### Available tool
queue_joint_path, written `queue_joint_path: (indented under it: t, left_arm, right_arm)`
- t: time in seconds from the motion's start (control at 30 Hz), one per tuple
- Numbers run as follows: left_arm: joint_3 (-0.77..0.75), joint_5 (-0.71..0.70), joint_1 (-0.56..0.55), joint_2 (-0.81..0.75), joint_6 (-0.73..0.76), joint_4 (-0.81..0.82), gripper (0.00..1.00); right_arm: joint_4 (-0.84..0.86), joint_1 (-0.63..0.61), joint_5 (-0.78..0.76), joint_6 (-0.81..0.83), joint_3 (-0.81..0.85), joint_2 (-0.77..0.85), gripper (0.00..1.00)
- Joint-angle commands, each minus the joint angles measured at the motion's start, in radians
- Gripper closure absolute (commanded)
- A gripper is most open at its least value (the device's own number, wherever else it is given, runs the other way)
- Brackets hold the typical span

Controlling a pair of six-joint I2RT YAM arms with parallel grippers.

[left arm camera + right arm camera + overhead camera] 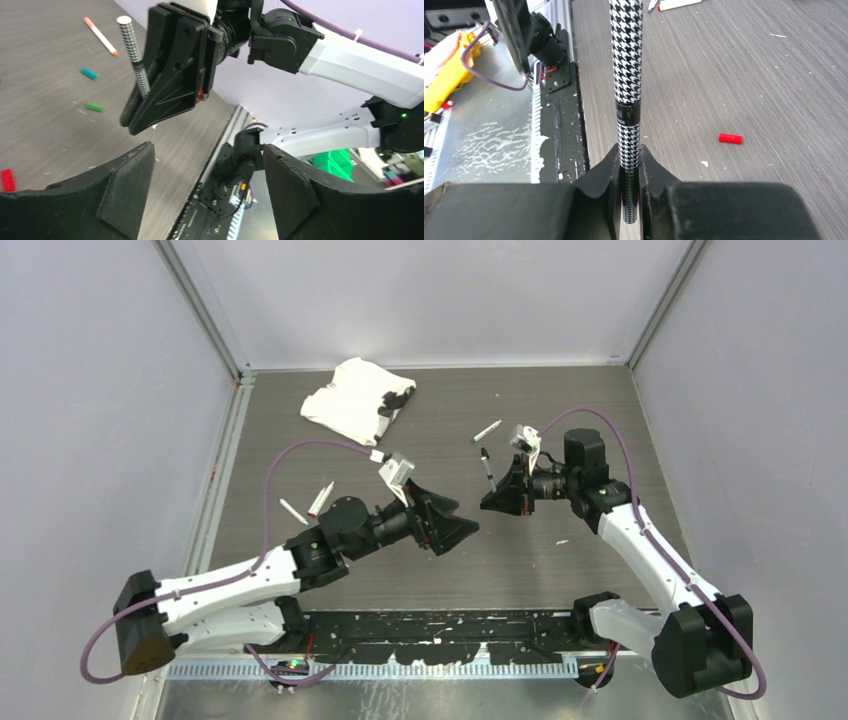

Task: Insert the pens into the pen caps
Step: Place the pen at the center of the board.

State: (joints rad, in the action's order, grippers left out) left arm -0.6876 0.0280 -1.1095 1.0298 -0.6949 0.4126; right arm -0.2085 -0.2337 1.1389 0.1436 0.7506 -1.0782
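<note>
While the houndstooth pen is pinched in the closed fingers of the right gripper above the table, the left gripper faces it close by, jaws spread wide, holding nothing. Below lie a teal cap, a green cap and a red cap, apart, with an orange-tipped white pen beyond.

High rear overview, two close wrist views, same table
</note>
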Motion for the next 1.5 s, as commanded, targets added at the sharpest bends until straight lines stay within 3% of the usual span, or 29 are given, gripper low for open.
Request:
queue_joint_path:
  t: [0.0, 0.1, 0.27, 0.43, 0.57, 0.83, 0.97, 1.2, 1.47]
  left_arm:
    - [-0.036, -0.007, 0.034, -0.108, 0.252, -0.224, 0.16]
    - [-0.113, -0.004, 0.073, -0.124, 0.388, -0.379, 0.1]
    - [-0.306, 0.024, 0.161, -0.048, 0.571, -0.668, 0.09]
    - [-0.365, -0.01, 0.178, 0.027, 0.657, -0.777, 0.09]
    - [-0.335, -0.058, 0.177, 0.044, 0.734, -0.802, 0.1]
    - [-0.275, -0.203, 0.177, -0.044, 0.836, -0.813, 0.11]
    - [-0.271, -0.206, 0.177, -0.046, 0.843, -0.812, 0.11]
    - [-0.274, -0.185, 0.177, -0.025, 0.848, -0.82, 0.12]
    - [-0.271, -0.165, 0.177, -0.029, 0.849, -0.817, 0.13]
  right_arm:
    - [-0.065, 0.018, -0.064, 0.088, 0.049, 0.025, 0.99]
    - [-0.058, 0.038, -0.148, 0.071, 0.046, 0.017, 0.99]
    - [0.06, 0.06, -0.418, -0.095, 0.029, -0.018, 0.94]
    - [0.118, 0.062, -0.814, -0.291, 0.076, -0.149, 0.91]
    - [0.031, 0.062, -0.975, -0.362, 0.218, -0.332, 0.91]
    - [-0.081, 0.067, -1.075, -0.432, 0.468, -0.679, 0.89]
    - [-0.124, 0.08, -1.064, -0.456, 0.564, -0.805, 0.87]
    - [-0.154, 0.107, -1.047, -0.475, 0.656, -0.926, 0.84]
    - [-0.161, 0.148, -1.028, -0.471, 0.651, -0.951, 0.79]
